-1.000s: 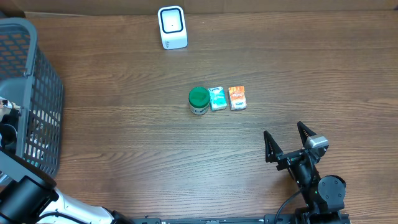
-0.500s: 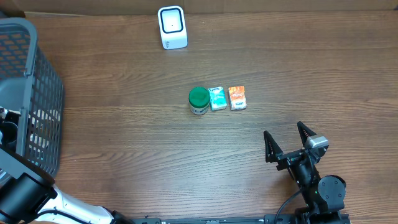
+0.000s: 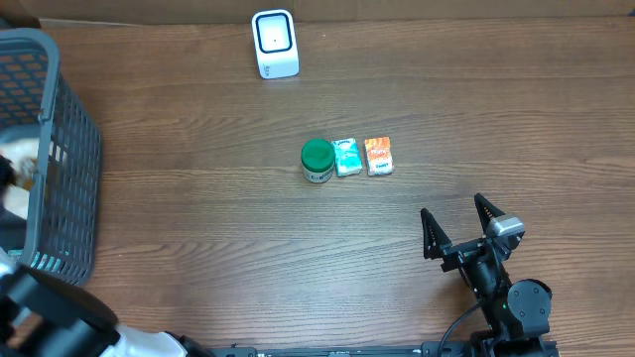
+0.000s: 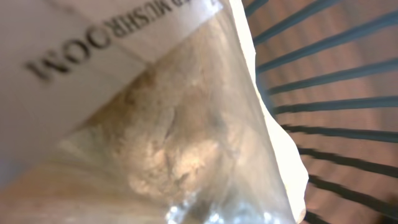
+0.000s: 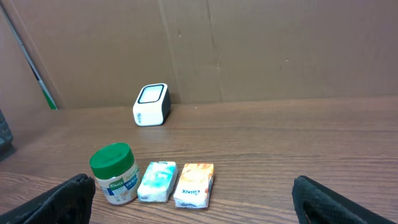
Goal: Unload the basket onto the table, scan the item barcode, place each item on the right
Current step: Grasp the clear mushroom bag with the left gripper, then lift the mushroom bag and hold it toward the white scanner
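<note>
Inside the grey wire basket at the bench's left edge, the robot's left hand is a dark blur, with a clear packet of tan, crumbly contents filling its wrist camera. The packet, its white label partly legible and upside down, is probably the item to be scanned. None of that hand's fingers show in any view, but it is clenched on the packet.

The white scanner stands at the far edge of the bench, well apart from the basket. Judging by that gap, the job is at its start: the packet has yet to leave the basket, cross the bench and show its barcode.

The right hand rests released at the near edge, fingers spread wide and empty.

The left wrist view shows the packet and the basket bars behind it. Only the overhead view places basket, scanner and both arms together. The right wrist view faces the green-lidded jar, teal pack and orange pack in a row, with the scanner beyond.
</note>
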You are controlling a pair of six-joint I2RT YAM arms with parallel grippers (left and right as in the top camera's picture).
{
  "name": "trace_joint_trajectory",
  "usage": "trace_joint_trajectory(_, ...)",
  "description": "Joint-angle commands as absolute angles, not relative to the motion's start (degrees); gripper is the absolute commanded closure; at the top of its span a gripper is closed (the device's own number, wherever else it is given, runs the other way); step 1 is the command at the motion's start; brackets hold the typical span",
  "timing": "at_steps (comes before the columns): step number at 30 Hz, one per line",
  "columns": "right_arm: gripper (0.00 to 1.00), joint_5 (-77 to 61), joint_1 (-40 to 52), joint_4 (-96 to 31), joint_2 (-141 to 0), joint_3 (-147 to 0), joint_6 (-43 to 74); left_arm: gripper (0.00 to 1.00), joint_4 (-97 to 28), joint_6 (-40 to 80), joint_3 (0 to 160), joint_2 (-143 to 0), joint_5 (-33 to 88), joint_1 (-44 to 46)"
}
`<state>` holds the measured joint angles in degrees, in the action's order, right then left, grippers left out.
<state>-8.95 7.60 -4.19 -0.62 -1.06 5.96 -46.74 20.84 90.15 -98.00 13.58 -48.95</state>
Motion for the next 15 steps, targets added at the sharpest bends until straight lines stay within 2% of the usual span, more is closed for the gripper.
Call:
trace_joint_trajectory(1, 0.00, -8.58, 7.92, -3.99, -0.16, -0.45, 6.02, 0.85, -46.89, 20.58, 94.48, -91.02, 15.07, -47.05)
trace_joint_trajectory(10, 0.00, -8.60, 7.92, -3.99, -0.16, -0.45, 6.00, 0.86, -46.87, 21.74, 101.82, -78.87, 15.11, -43.42)
trace_joint_trajectory(15, 0.00, -8.58, 7.92, -3.99, -0.16, -0.45, 6.00, 0.85, -47.92, 22.26, 102.17, -72.77, 16.80, -37.23)
